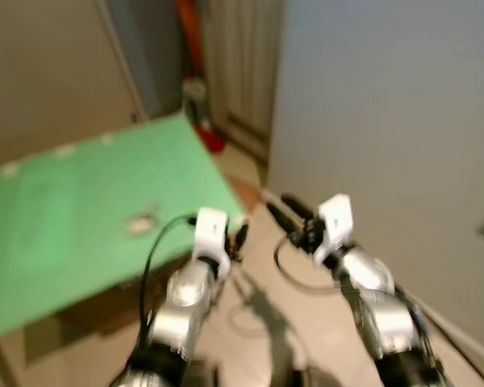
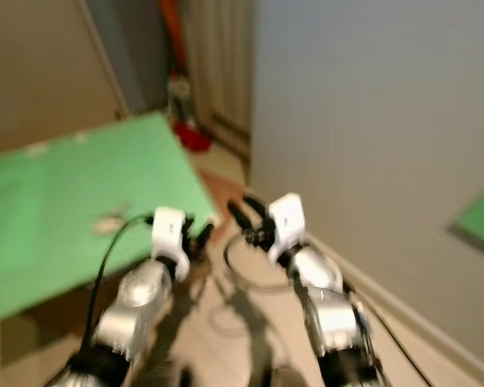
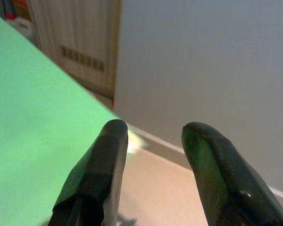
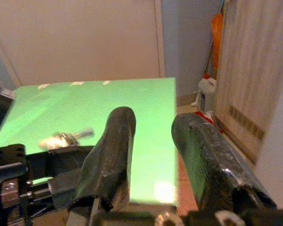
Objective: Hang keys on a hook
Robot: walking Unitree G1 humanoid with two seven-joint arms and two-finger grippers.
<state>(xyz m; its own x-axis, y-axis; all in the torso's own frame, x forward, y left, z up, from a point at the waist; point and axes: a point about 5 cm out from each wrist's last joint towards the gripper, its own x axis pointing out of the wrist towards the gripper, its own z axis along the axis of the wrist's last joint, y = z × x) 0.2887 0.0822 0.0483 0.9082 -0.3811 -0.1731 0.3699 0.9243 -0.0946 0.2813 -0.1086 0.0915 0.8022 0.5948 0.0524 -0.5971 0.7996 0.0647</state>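
The keys point(image 4: 65, 138) lie on the green counter point(image 1: 56, 218) (blurred in the head views). Left claw point(image 3: 153, 155) and right claw point(image 4: 153, 141) hang near the counter's edge, both spread, pinching nothing.

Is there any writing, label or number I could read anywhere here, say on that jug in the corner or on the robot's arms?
No readable text anywhere.
Jug: no label can be made out; too small and blurred.
White blocks on the arms: plain, no markings visible.
Green table: pale patches, but no letters.
Keys: too blurred to show any engraving.
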